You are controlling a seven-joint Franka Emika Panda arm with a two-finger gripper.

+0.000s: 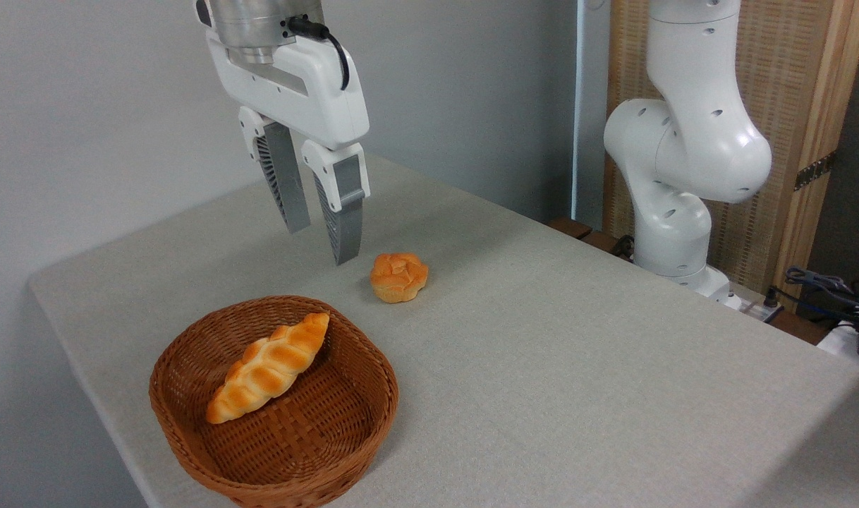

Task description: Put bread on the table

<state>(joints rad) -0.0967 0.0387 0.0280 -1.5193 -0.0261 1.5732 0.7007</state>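
The bread, a small round knotted bun with a golden-orange crust, lies on the grey-beige table, just behind the basket. My gripper hangs in the air above and to the left of the bun, apart from it. Its two ribbed grey fingers point down with a gap between them and nothing held.
A brown wicker basket stands at the front left of the table with a long braided loaf lying in it. The arm's white base rises at the back right, with cables beside it.
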